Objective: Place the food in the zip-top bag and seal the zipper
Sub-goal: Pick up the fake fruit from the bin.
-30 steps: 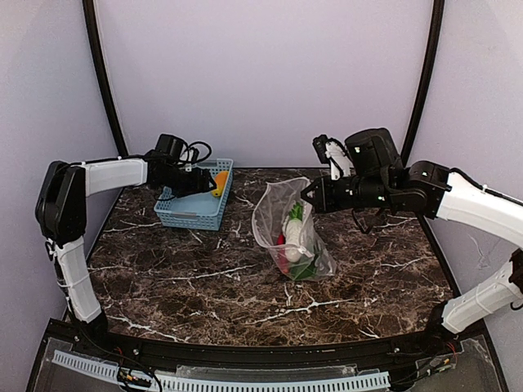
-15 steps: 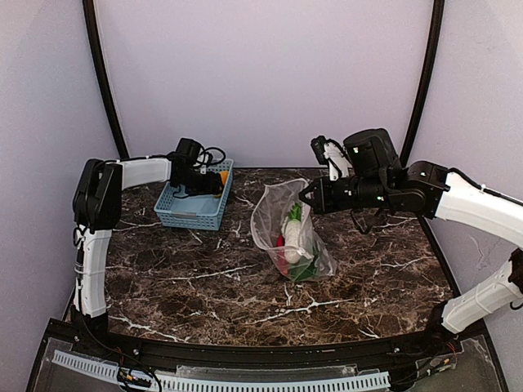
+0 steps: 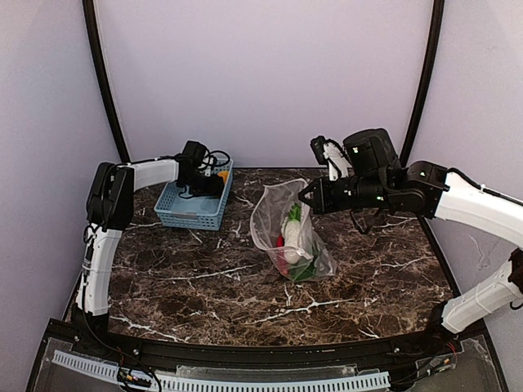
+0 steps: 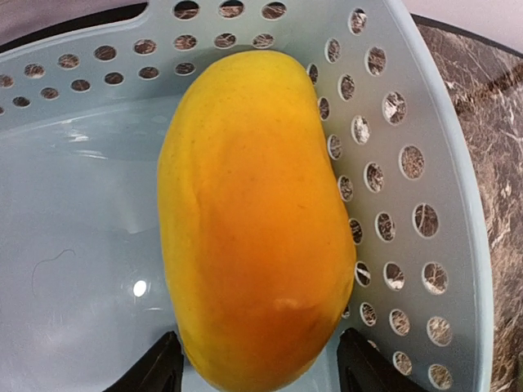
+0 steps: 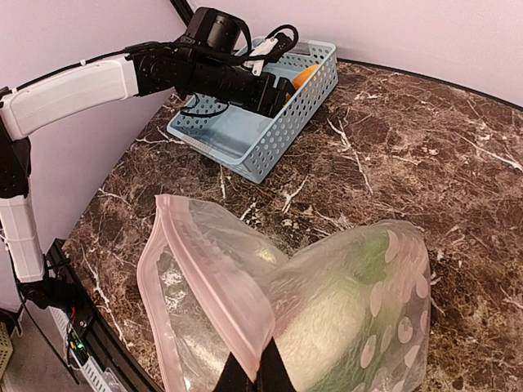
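Toy mango (image 4: 253,220) in basket (image 4: 462,245): my wide left gripper (image 4: 257,371) straddles it; smooth skin may slip. Right gripper (image 5: 253,371) pinches zip-top bag (image 5: 351,310).

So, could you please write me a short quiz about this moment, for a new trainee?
1. Fill in: the open fingers of the left gripper stand on either side of the yellow-orange food, which lies in the light-blue ____.
2. True or false: the zip-top bag is empty.
3. What is pinching the bag at its zipper? A) left gripper B) right gripper

Key:
1. basket
2. False; toy vegetables show inside.
3. B
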Robot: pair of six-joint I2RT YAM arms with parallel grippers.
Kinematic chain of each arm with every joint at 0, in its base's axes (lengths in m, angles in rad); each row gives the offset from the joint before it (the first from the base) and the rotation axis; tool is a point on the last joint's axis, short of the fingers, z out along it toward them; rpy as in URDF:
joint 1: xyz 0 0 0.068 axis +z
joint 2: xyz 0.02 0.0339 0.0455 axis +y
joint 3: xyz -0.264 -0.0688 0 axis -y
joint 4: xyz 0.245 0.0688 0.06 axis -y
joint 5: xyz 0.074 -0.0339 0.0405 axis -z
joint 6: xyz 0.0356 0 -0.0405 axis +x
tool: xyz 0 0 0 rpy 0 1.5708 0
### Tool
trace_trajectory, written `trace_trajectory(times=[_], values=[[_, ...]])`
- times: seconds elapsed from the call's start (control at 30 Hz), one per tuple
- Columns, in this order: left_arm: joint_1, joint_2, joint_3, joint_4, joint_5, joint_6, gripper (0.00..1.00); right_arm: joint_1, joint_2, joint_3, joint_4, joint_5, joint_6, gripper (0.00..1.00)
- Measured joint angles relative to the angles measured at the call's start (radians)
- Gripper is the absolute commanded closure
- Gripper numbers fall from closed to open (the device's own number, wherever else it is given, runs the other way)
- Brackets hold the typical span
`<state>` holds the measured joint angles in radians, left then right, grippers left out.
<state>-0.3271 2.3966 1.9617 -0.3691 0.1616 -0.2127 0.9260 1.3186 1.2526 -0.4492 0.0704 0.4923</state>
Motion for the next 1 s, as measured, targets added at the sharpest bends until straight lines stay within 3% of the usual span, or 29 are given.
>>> trace_trajectory(times=[0.2, 0.5, 0.7, 1.0], values=[[0.0, 0.02, 0.019, -0.015, 0.0, 0.028, 0.57, 0.0, 0.0, 0.0, 0.0, 0.0, 0.002, 1.0], [0.0, 0.011, 0.038, -0.029, -0.021, 0.075, 0.65, -0.004, 0.0, 0.0, 0.0, 0.001, 0.003, 1.0], [0.0, -0.114, -0.119, 0.03, -0.058, 0.069, 0.65, -0.004, 0.0, 0.0, 0.0, 0.001, 0.003, 1.0], [0.0, -0.486, -0.458, 0.232, -0.102, 0.013, 0.65, -0.005, 0.0, 0.0, 0.001, 0.003, 0.003, 1.0]])
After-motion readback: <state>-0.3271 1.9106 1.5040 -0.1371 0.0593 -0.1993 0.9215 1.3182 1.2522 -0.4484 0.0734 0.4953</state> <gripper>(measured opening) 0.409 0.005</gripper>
